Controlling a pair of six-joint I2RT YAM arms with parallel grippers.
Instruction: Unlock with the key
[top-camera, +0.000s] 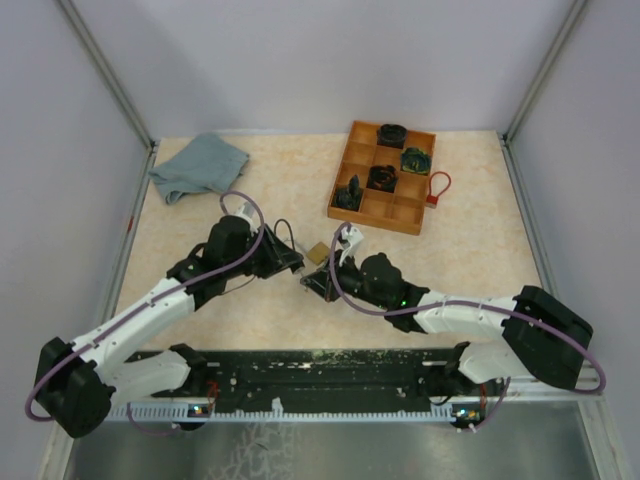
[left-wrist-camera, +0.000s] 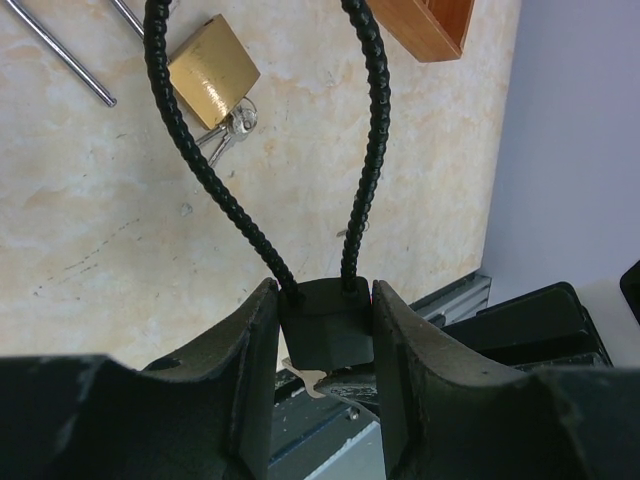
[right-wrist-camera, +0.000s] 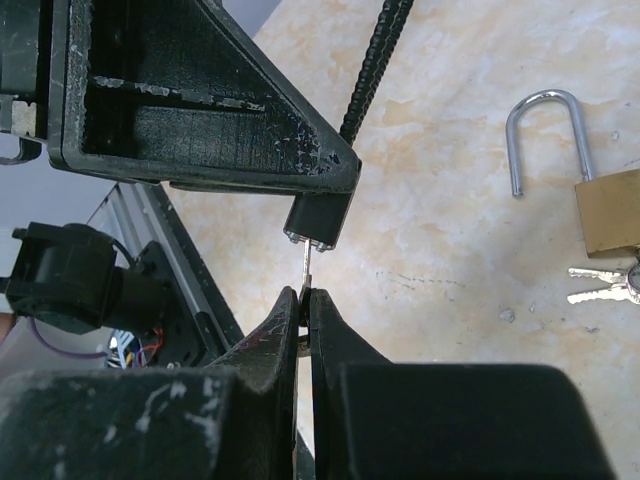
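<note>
Left claw clamps the black cable lock above the desk. Right claw, pinched shut, holds the key with its tip at the lock's underside. Both cable ends sit in the body, so the turn is judged outstanding.

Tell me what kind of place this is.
Probably a robot lab test cell. A left arm and a right arm are bolted to a table that is boxed in by plain grey panels. A compartmented wooden tray holds practice items.
</note>
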